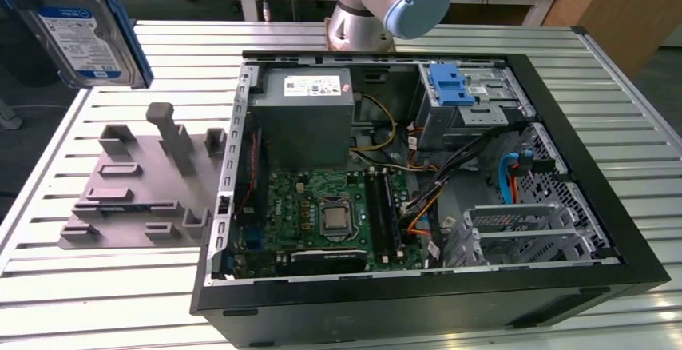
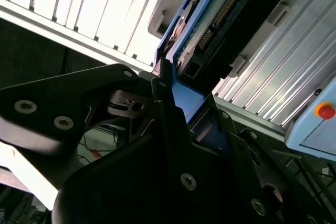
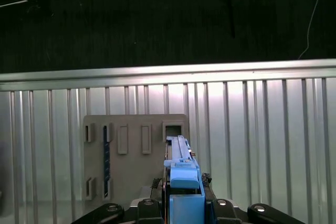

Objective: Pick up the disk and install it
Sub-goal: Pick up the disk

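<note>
Silver metal in a blue plastic carrier: the disk hangs in the air at the exterior view's upper left, label toward the camera. It is clear of the slatted table and well apart from the open computer case. Below it stands the gray fixture, a memory stick in its slots. Inside the case, toward the exterior view's right, sits the drive cage with the blue latch bracket on top. Loose cables run just beside it. Second wrist view: the gripper is clamped on one end of the carrier, black fingers tight against the blue plastic. The disk's circuit-board face and connector row point toward this camera. First wrist view: disk edge-on and upright between the jaws, above the fixture, table slats beyond. Judgement: picked up, not yet installed. Risks:
- The hold is on one end of the plastic frame only, so a quick swing could pivot or slip the disk.
- A small tilt at the cage would likely bind the carrier against the rails.
- The cables could snag a corner or get pinched.
- The case wall is tall, so a low approach would strike its rim.
</note>
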